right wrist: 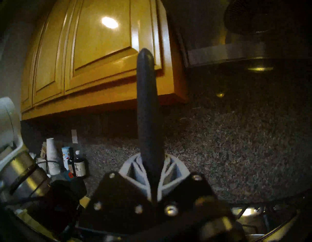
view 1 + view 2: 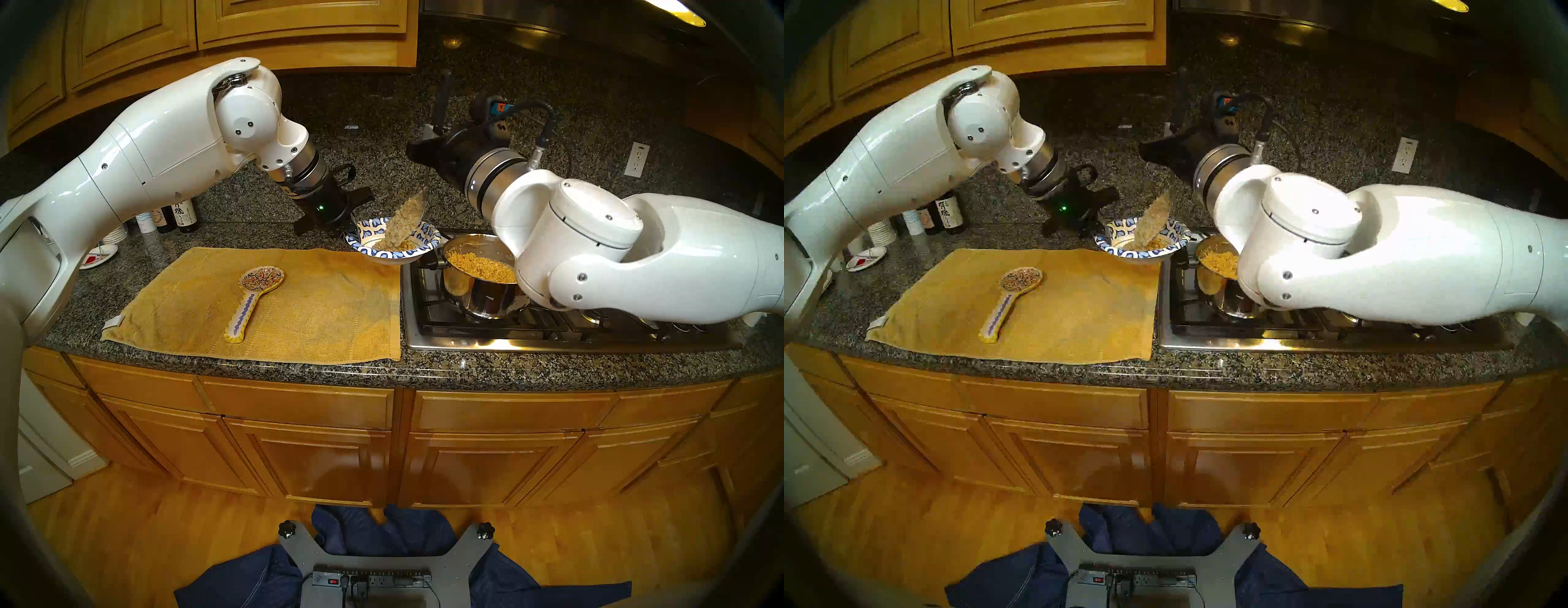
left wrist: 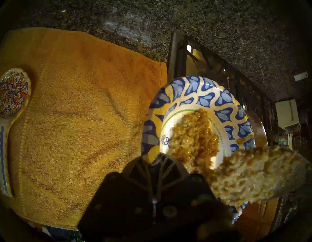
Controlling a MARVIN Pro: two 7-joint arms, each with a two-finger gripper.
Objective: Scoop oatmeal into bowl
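The oatmeal [image 2: 481, 262] is tan, lumpy and grainy: one mass fills the single steel pot [image 2: 479, 293] on the stove at right, one clump lies in the white centre of the bowl [image 2: 424, 237], and one load clings to the tilted spoon [image 2: 409, 214] above it. The one blue-and-white leaf-rimmed bowl is raised at the towel's [image 2: 297, 305] far right corner. The left gripper [image 2: 345, 229] has its jaws clamped on the bowl's rim, while the right gripper [image 1: 152, 179] has its jaws closed around the spoon's dark handle.

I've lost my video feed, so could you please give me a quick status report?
Left gripper shut on bowl rim. Right gripper shut on spoon handle, spoon tipped, oatmeal sliding into bowl. Nothing in the way.
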